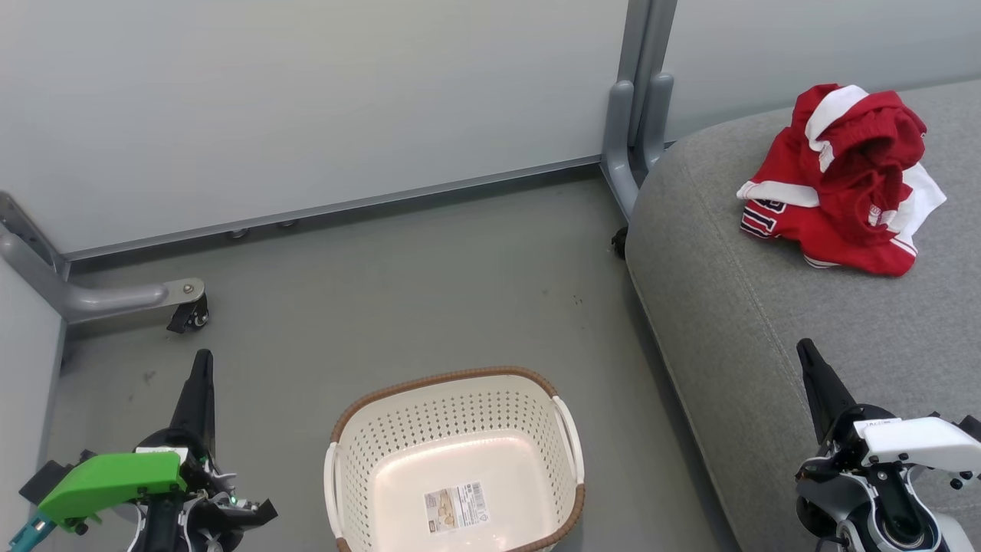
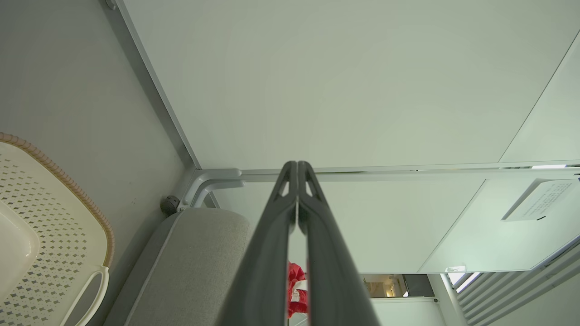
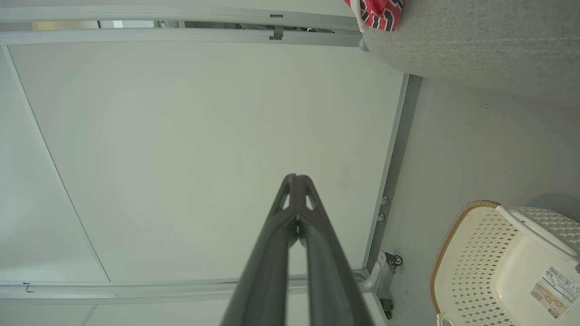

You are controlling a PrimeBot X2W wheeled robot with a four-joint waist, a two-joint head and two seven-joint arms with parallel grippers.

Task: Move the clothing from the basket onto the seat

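The red and white clothing (image 1: 843, 180) lies in a crumpled heap on the grey seat (image 1: 766, 322) at the upper right; a red sliver of the clothing (image 2: 297, 290) shows between the left fingers, and a corner of the clothing (image 3: 378, 13) at the top of the right wrist view. The cream basket (image 1: 460, 414) stands on the floor at bottom centre, holding nothing but the label (image 1: 456, 506) on its bottom. My left gripper (image 1: 202, 359) is shut and holds nothing, left of the basket. My right gripper (image 1: 805, 349) is shut and holds nothing, over the seat's near part.
Pale partition walls close off the back and left. A grey wall foot with a castor (image 1: 188, 314) juts out at the left, and another post base (image 1: 625, 153) stands by the seat's far corner. Grey floor (image 1: 429, 284) lies between basket and wall.
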